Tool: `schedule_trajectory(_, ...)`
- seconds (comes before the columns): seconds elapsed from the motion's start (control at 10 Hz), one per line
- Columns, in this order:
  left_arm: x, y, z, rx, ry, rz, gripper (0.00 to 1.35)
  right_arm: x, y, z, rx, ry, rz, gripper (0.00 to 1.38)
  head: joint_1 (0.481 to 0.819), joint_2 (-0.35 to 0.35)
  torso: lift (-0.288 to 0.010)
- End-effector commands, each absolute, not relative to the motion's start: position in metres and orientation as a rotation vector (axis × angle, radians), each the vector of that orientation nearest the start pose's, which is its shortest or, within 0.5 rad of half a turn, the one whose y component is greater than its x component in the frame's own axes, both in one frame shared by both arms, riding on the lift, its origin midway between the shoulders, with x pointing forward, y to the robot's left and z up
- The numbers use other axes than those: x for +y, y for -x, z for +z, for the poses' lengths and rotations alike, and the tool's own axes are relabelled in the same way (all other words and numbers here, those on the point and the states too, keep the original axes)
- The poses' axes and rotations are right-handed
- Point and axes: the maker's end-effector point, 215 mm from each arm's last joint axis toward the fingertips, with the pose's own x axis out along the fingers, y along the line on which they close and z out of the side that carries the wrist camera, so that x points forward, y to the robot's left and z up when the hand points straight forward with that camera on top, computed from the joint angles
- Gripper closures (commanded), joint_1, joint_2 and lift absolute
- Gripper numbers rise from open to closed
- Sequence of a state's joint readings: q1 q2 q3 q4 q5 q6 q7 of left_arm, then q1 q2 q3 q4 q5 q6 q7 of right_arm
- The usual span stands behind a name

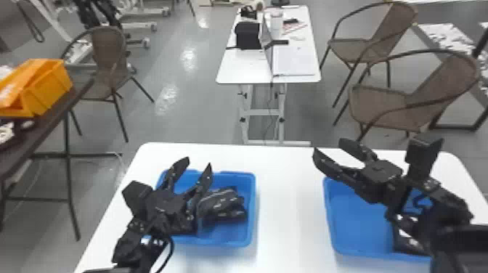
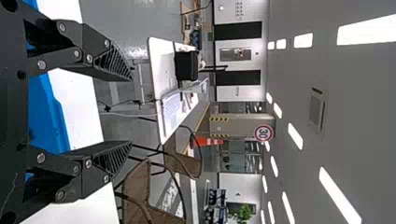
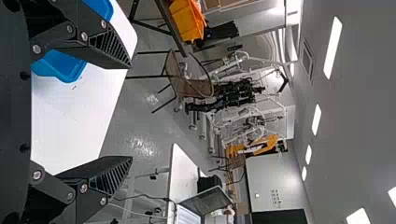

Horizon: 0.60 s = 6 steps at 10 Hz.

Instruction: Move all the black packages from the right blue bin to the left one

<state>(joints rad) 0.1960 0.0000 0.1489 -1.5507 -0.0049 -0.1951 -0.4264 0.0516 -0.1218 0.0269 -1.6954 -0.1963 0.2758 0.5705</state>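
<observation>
On a white desk (image 1: 287, 203), black packages (image 1: 222, 207) in the left bin (image 1: 253, 207), one black package (image 1: 406, 241) in the right bin (image 1: 357, 221). Left end effector (image 1: 198, 161) and right end effector (image 1: 328, 145) spread apart. Farther off, white table (image 1: 247, 67), brown chairs (image 1: 386, 109), gray floor (image 1: 181, 118).

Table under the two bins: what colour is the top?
Plain white; the tabletop shows best in the head view.

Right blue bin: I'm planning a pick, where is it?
Head view, right side: the right blue bin sits on the white table, partly hidden by the right arm.
</observation>
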Motion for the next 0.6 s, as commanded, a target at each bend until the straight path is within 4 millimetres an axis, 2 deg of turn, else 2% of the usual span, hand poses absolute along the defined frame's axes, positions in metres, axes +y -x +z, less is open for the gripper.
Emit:
schedule_trajectory(0.0,0.229,-0.510,-0.381,-0.022,-0.004,-0.267,0.14,-0.136,-0.537,-0.371,0.185,-0.120,0.597,0.37,0.695,0.105,0.000)
schedule_trajectory(0.2,0.262,-0.494,-0.336,-0.096,-0.028,-0.175,0.14,-0.170,-0.527,-0.377,0.176,-0.056,0.438,0.37,0.695,0.097,0.000)
schedule_trajectory(0.4,0.295,-0.469,-0.313,-0.155,-0.004,-0.079,0.14,-0.235,-0.496,-0.407,0.223,-0.002,0.193,0.37,0.695,0.091,0.000)
schedule_trajectory(0.5,0.303,-0.462,-0.310,-0.165,0.000,-0.054,0.14,-0.268,-0.477,-0.432,0.276,0.005,0.101,0.37,0.695,0.074,0.000)
